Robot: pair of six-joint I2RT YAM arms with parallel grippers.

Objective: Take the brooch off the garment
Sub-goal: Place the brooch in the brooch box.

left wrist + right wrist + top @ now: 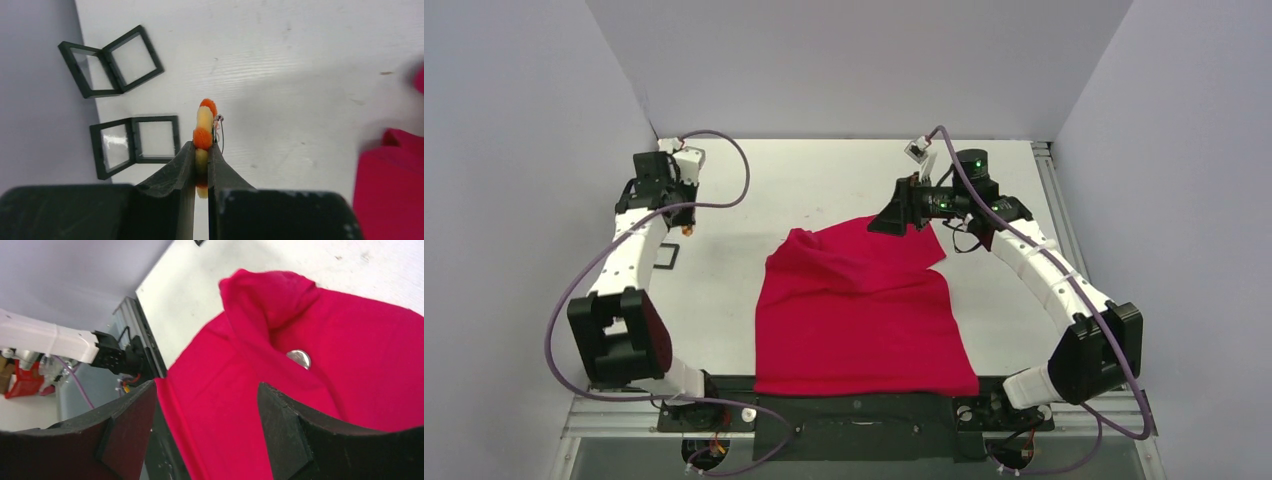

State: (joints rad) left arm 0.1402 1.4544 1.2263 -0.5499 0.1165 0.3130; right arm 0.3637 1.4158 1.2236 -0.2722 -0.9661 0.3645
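Grey walls box in the pale white worktop (824, 170), and the plain bright red short-sleeved T-shirt, the garment (854, 320), lies spread at the near middle. Look far left: the left gripper (201, 146) is pinched tight on the fuzzy orange-and-yellow brooch (204, 125), well apart from the garment, so only the set-down looks left to do. The brooch's long axis runs straight out ahead of the gripper, with a thin wire pin (222, 137) on its right flank. Just to its left on the worktop sit two black-framed clear hinged cases (134, 141), a likely drop spot. The right gripper (206, 387) hangs wide and empty over the cloth. Only the right wrist view shows a small round silvery disc (298, 358) on the fabric; from overhead the brooch is a mere orange speck.
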